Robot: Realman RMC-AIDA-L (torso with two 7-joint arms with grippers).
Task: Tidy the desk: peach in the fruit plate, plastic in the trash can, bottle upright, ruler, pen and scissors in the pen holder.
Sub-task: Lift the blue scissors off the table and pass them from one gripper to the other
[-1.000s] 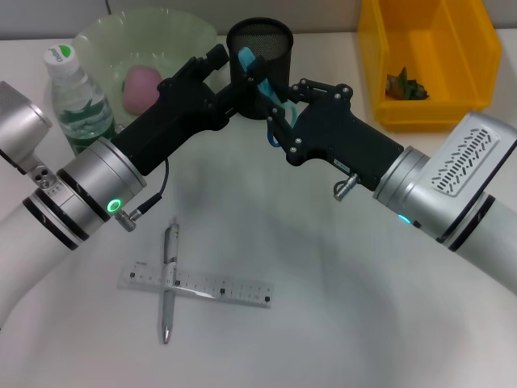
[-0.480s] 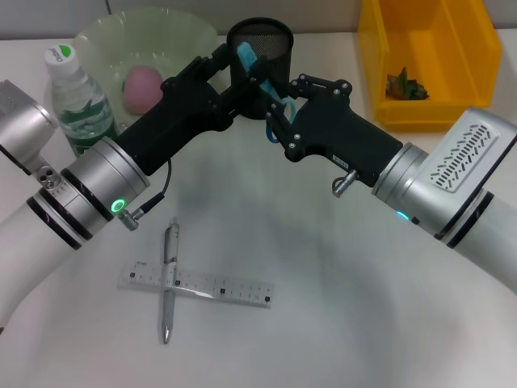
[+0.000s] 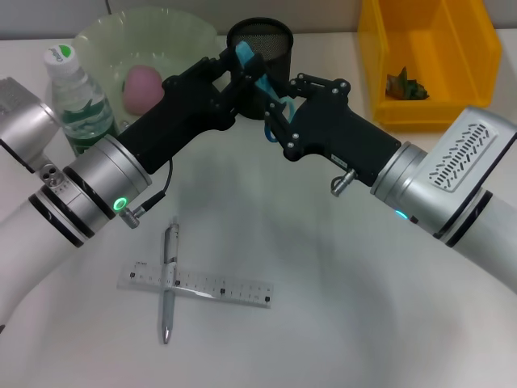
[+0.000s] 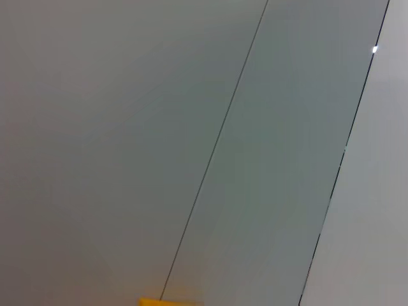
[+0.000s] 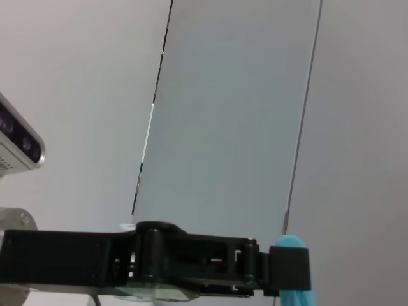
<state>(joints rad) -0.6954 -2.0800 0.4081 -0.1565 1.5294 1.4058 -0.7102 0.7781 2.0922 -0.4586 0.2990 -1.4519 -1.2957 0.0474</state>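
Note:
The scissors (image 3: 260, 81), light blue, hang tilted in the air just in front of the black mesh pen holder (image 3: 271, 36). My left gripper (image 3: 236, 66) is closing on their blade-cover end and my right gripper (image 3: 275, 107) is shut on the handle end. The right wrist view shows the left gripper (image 5: 290, 268) closing on the blue cover (image 5: 294, 297). The pen (image 3: 169, 283) lies across the clear ruler (image 3: 230, 290) on the desk (image 3: 339, 307). The peach (image 3: 141, 87) sits in the green fruit plate (image 3: 105, 39). The bottle (image 3: 81, 105) stands upright. The plastic (image 3: 406, 85) lies in the yellow trash can (image 3: 472, 101).
Both arms cross the middle of the desk and meet at its far centre. The fruit plate and bottle stand at the far left, the trash can at the far right. The left wrist view shows only wall panels.
Both grippers have stayed at about the same height with the scissors, and the blade-cover tip still stands against the pen holder's rim.

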